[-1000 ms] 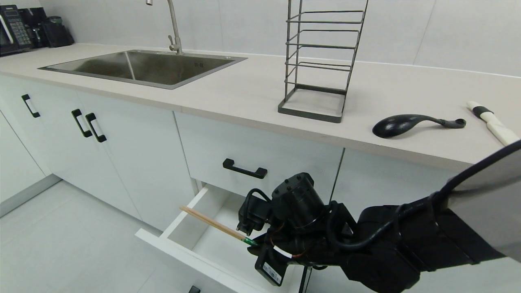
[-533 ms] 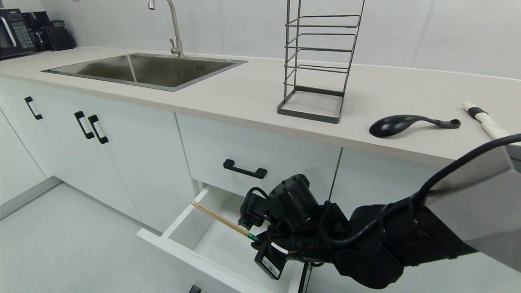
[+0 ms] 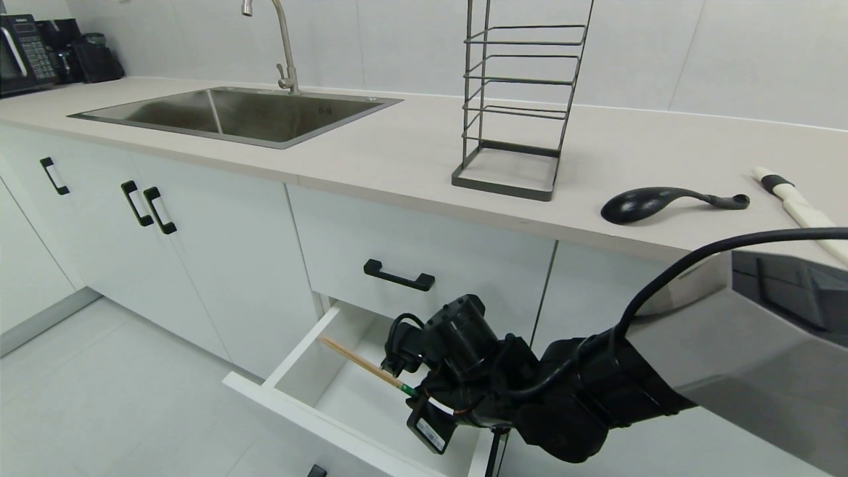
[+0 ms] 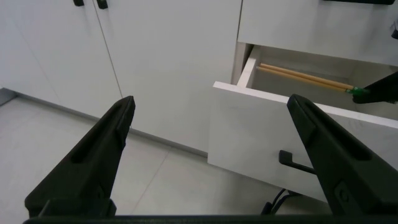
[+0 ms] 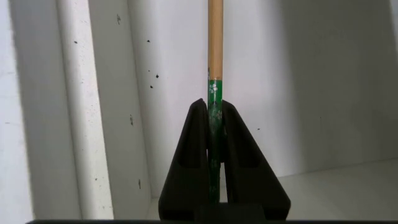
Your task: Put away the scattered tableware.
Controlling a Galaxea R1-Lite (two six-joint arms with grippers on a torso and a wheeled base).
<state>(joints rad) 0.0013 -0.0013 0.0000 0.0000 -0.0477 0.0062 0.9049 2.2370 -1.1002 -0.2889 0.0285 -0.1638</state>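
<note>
The chopsticks point(image 3: 361, 362) hang above the inside of the open drawer point(image 3: 291, 407). Their green end is clamped between the closed fingers of the right gripper point(image 3: 409, 392). The bare wooden shafts point left and away, toward the drawer's far left corner, and slope slightly upward. I cannot tell whether their tips touch the drawer wall. In the right wrist view the fingers press together on the green section, and the white drawer floor and side wall lie beyond.

The left gripper point(image 4: 210, 106) has its fingers wide apart with nothing between them. It sits low and near, facing the drawer front from the left.

Just above the open drawer is a shut drawer with a black handle point(image 3: 398, 275). White cabinet doors stand to its left.

On the counter point(image 3: 397, 152) above, to the right, a black spoon point(image 3: 652, 201) lies on its side. A white utensil point(image 3: 795, 202) with a black band lies farther right, apart from the spoon. A wire rack point(image 3: 513, 106) stands upright near the middle. The sink point(image 3: 232, 112) and its tap point(image 3: 283, 46) are at the far left.
</note>
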